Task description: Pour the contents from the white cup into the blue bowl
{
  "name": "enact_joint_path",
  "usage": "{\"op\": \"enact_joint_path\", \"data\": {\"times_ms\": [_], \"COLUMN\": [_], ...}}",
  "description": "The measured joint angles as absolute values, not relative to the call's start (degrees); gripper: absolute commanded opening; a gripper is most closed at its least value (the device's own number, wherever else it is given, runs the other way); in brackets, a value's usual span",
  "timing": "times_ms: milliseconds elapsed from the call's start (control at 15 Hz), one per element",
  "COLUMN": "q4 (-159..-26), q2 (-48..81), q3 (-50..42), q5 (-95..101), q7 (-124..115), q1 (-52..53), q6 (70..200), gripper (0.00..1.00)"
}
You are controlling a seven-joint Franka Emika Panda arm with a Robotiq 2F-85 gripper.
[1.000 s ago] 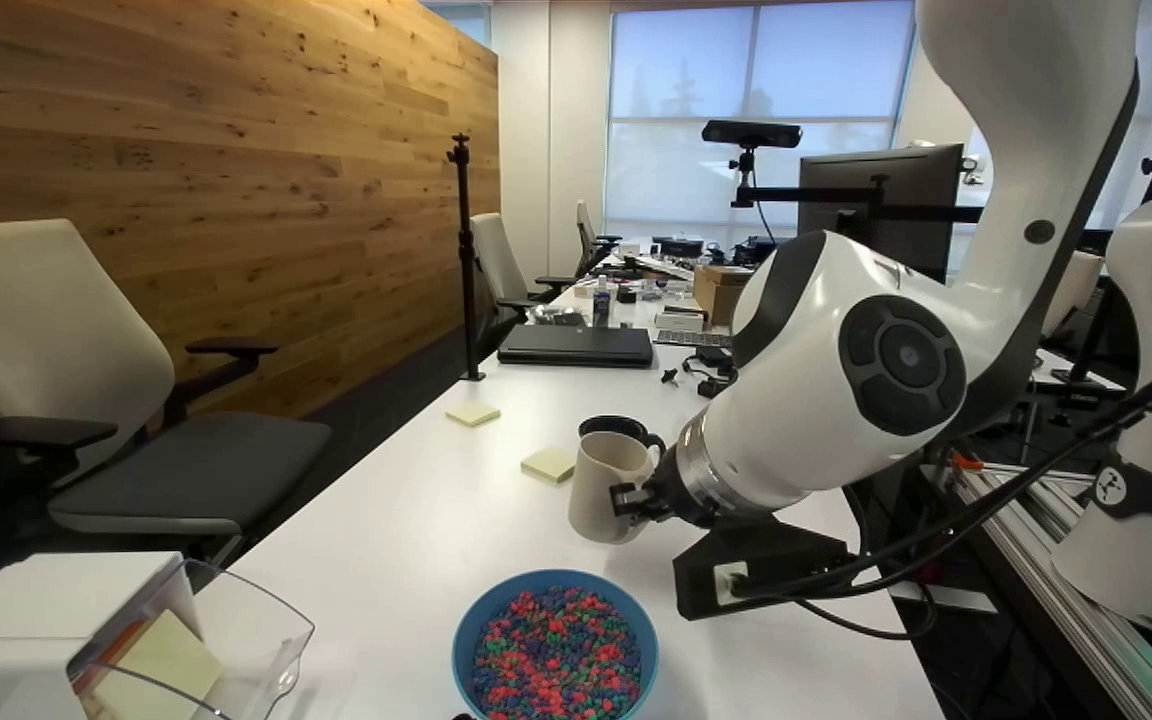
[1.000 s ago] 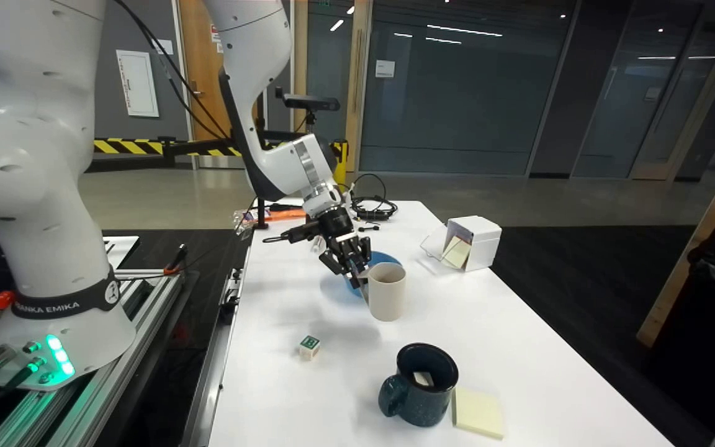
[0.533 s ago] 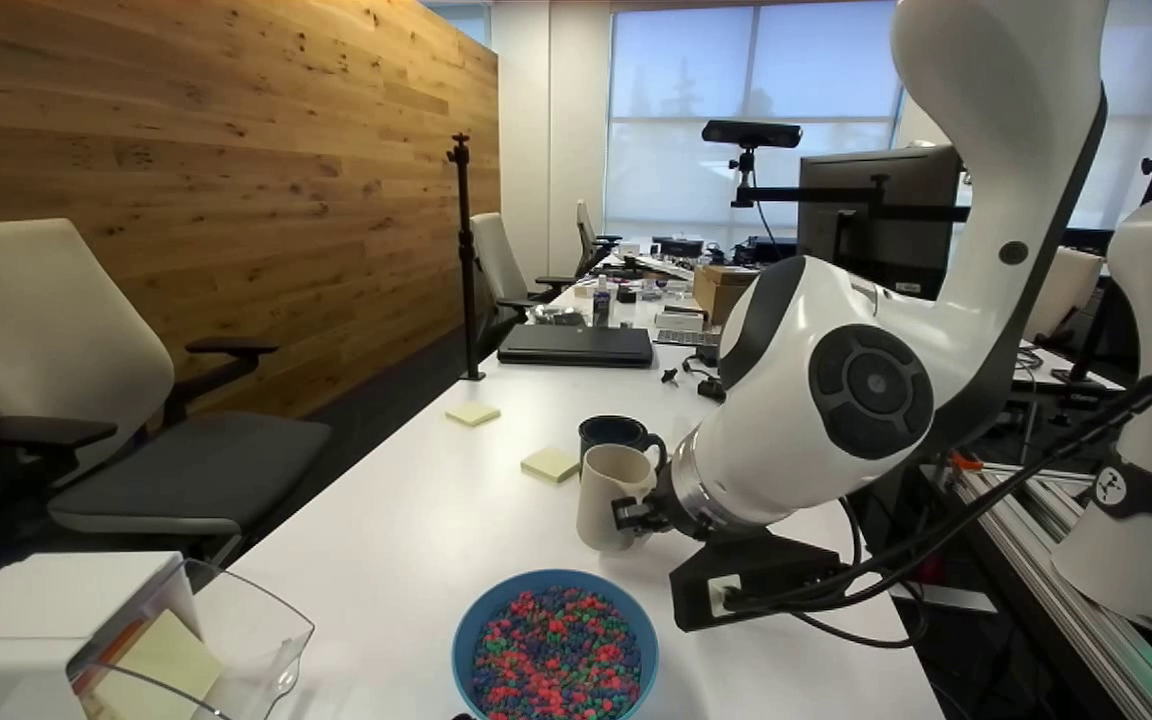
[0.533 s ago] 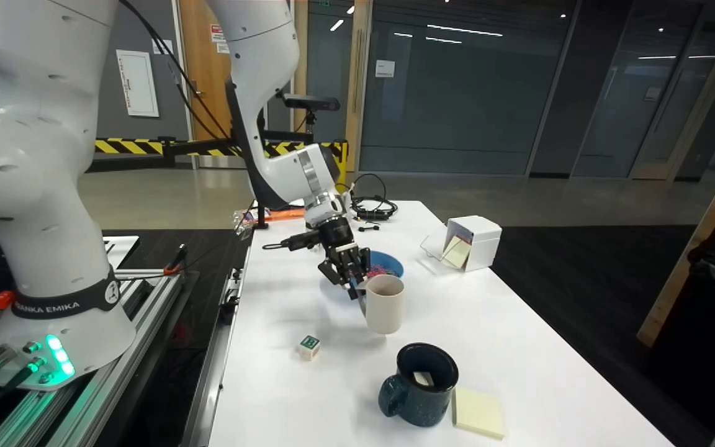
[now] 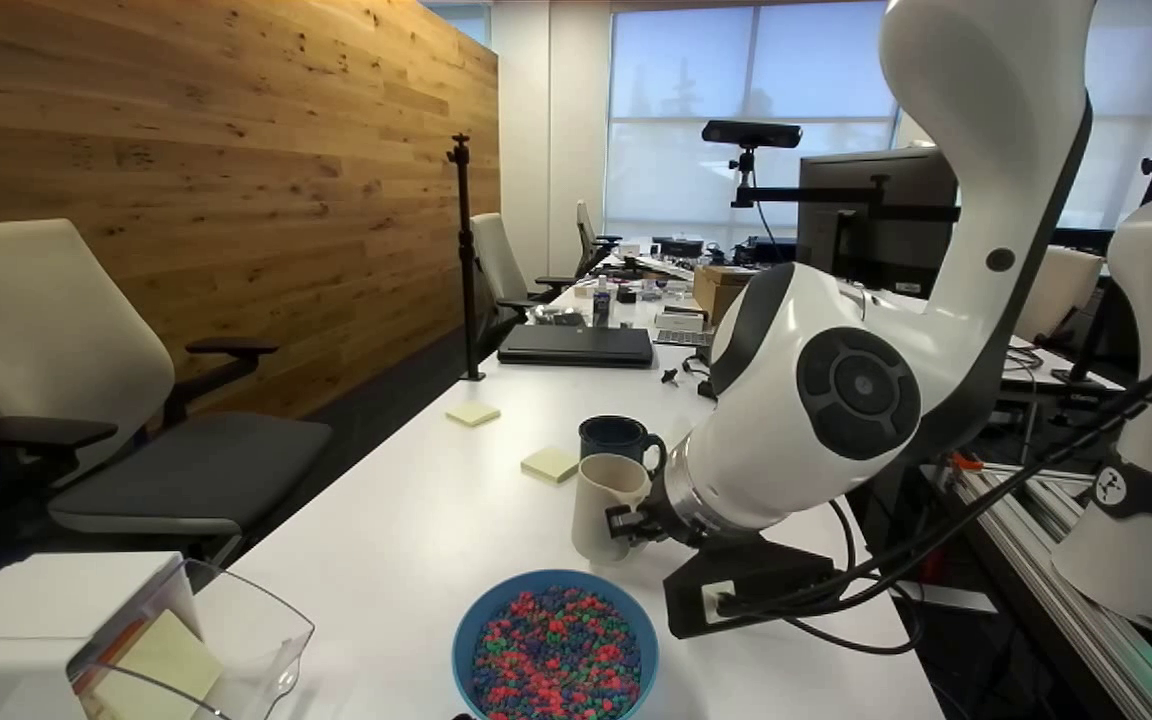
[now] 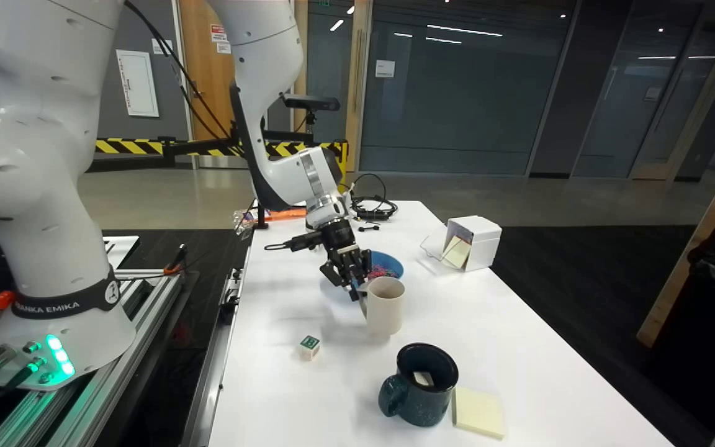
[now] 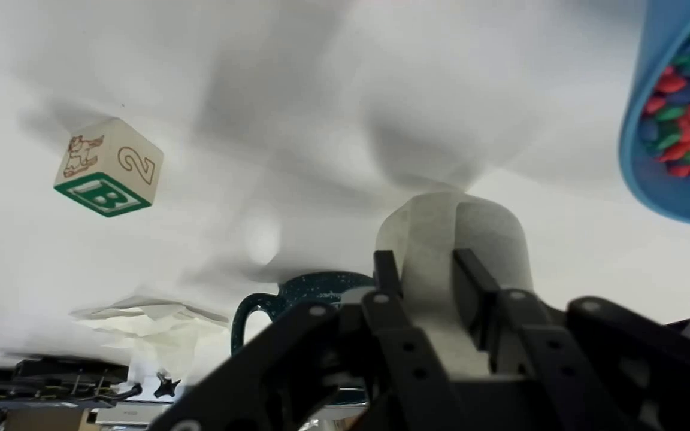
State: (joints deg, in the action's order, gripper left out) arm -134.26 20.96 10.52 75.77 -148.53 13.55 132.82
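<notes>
The white cup (image 5: 596,520) is upright, low over or on the table; I cannot tell if its base touches. It also shows in an exterior view (image 6: 385,307) and the wrist view (image 7: 498,239). My gripper (image 7: 426,263) has its fingers on both sides of the cup's handle, shut on it; it also shows in both exterior views (image 5: 624,522) (image 6: 357,290). The blue bowl (image 5: 463,650) stands beside the cup, holding the multicoloured contents (image 5: 556,655). The bowl's wall shows at the wrist view's right edge (image 7: 680,209). The cup's inside bottom is hidden.
A dark mug (image 6: 419,400) stands near the cup, with a sticky-note pad (image 6: 478,413) beside it. A letter block (image 6: 309,347) lies on the table, also in the wrist view (image 7: 108,170). A white box with a clear front (image 6: 485,245) and a black laptop (image 5: 576,346) are farther off.
My gripper and the white cup have moved down together toward the table, and slightly away from the bowl toward the dark mug. The bowl, mug and block have not moved.
</notes>
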Motion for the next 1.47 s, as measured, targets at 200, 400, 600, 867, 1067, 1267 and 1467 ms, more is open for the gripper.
{"op": "enact_joint_path", "data": {"times_ms": [200, 400, 600, 867, 1067, 1267, 1467], "q4": [-134.2, -134.1, -134.1, -133.9, -133.8, -133.4, -133.0], "q2": [21.3, 21.9, 22.4, 23.1, 23.3, 23.4, 23.5], "q3": [10.5, 10.5, 10.4, 10.4, 10.4, 10.4, 10.4], "q5": [75.8, 75.7, 75.7, 75.7, 75.5, 75.4, 75.4], "q7": [-148.1, -146.9, -145.7, -144.4, -143.5, -142.5, -141.8], "q1": [13.5, 13.5, 13.3, 12.9, 12.8, 12.8, 12.7], "q6": [133.1, 133.2, 133.2, 133.2, 133.2, 133.2, 133.2], "gripper": [0.07, 0.07, 0.07, 0.07, 0.61, 0.81, 0.99]}}
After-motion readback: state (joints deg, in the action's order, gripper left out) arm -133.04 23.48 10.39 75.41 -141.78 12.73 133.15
